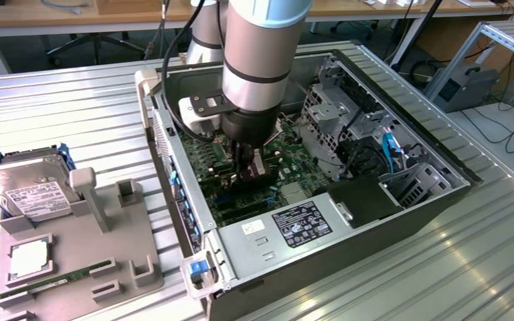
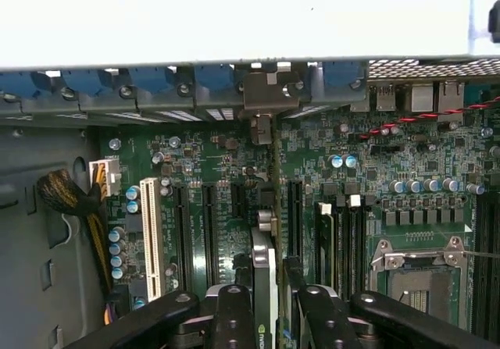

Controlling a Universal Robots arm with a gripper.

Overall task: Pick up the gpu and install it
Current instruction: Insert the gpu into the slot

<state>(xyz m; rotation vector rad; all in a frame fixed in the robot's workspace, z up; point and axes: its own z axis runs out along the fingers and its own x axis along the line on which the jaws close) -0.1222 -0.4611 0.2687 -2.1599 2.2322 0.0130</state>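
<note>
The gpu [image 2: 264,259] shows edge-on as a thin dark card, standing upright over the black expansion slots of the green motherboard [image 2: 219,169]. My gripper [image 2: 275,311] is shut on it, one black finger [image 2: 234,314] on each side. Its far end points toward the metal bracket area [image 2: 262,99] at the case's rear wall. In the exterior view the gripper [image 1: 246,167] reaches down inside the open computer case [image 1: 163,134], with the gpu [image 1: 259,172] dark between its fingers just above the motherboard [image 1: 288,144]. Whether the card touches a slot I cannot tell.
A white slot [image 2: 150,236] and the CPU socket [image 2: 422,259] flank the card. The power supply [image 1: 302,224] and drive cage [image 1: 328,110] crowd the case. At the exterior view's left, a grey fixture [image 1: 105,247] holds a silver hard drive [image 1: 29,190], a processor [image 1: 27,257] and a green memory stick [image 1: 51,284].
</note>
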